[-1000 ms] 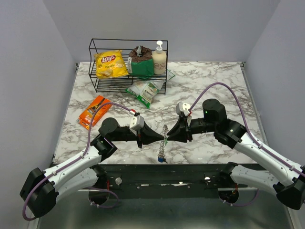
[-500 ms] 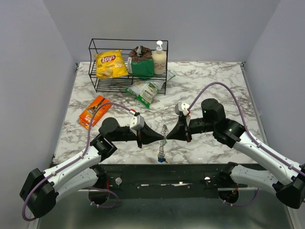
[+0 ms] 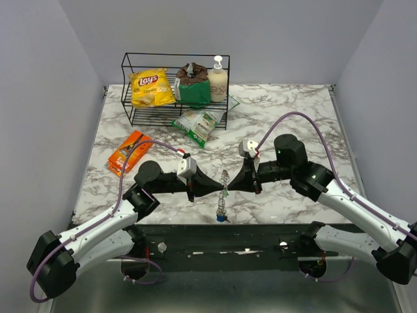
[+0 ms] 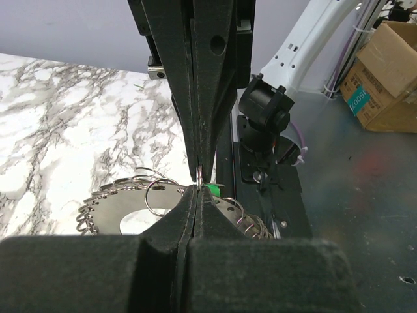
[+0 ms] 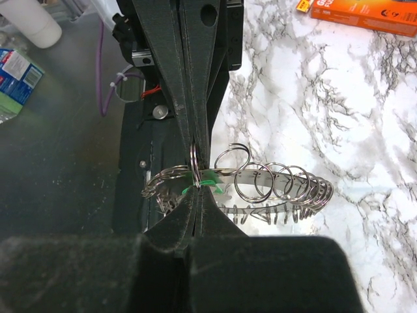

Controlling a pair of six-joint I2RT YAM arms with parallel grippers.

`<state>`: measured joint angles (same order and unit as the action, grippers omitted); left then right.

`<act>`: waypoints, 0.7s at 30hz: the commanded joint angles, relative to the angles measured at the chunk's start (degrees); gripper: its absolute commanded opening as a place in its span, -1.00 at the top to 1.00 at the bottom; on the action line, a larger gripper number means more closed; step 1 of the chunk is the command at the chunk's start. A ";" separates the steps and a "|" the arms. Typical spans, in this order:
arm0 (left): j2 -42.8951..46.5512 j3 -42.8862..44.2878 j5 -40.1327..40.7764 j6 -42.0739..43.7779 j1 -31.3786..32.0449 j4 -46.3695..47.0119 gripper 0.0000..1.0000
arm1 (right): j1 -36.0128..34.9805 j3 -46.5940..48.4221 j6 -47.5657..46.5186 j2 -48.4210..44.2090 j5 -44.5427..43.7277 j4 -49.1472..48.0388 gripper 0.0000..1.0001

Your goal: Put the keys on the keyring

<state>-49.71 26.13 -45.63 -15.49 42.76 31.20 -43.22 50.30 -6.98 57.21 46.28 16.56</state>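
With the left pincer (image 3: 220, 189) nipped shut on a loop of the keyring (image 3: 222, 206), which hangs over the desk's (image 3: 293, 111) near edge, and the right pincer (image 3: 230, 187) shut on the green key (image 5: 207, 184), the robot should probably thread slowly, keeping both grips firm.

I read the keyring (image 5: 260, 186) as bright, glossy metal wire, and the green key (image 5: 207, 184) as having a plastic head. The right gripper (image 5: 195, 190) has matt black, faintly grainy fingers (image 5: 215, 225). The marble-patterned tabletop (image 5: 339, 117) looks smooth.
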 commanded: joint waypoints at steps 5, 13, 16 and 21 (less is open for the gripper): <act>1.02 2.52 1.77 0.19 0.13 6.68 1.00 | 0.24 0.58 -0.84 1.67 2.85 2.08 0.99; 0.76 2.44 1.68 -1.39 0.13 9.31 1.00 | 0.24 0.50 -0.84 2.38 4.08 2.08 0.99; 0.58 2.43 1.59 -1.83 0.13 10.19 1.00 | 0.24 0.85 -0.93 3.08 4.87 2.08 0.99; 0.67 2.61 1.51 -2.01 0.13 10.64 1.00 | 0.24 1.02 -1.10 4.75 6.54 1.99 0.99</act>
<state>-49.74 26.15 -45.69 -17.21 42.76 33.10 -42.52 50.63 -7.51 59.86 49.69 16.73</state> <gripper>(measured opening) 0.009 0.013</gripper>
